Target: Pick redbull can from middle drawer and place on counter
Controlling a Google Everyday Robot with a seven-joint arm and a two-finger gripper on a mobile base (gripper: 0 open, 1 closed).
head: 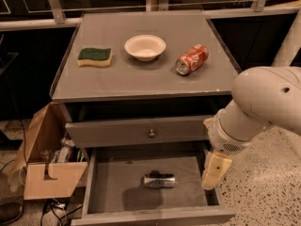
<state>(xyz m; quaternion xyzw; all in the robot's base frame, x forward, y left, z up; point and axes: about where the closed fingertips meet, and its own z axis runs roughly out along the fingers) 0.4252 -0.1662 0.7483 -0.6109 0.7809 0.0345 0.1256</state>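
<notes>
The redbull can [159,180] lies on its side in the open middle drawer [108,192], near the tray's middle. My gripper [214,170] hangs at the end of the white arm over the drawer's right edge, to the right of the can and apart from it. The counter [141,74] is the grey cabinet top above.
On the counter lie a green and yellow sponge [95,57], a white bowl [145,47] and an orange-red soda can [191,59] on its side. A closed drawer with a round knob [151,133] sits above the open one. A cardboard box [44,161] stands at the left.
</notes>
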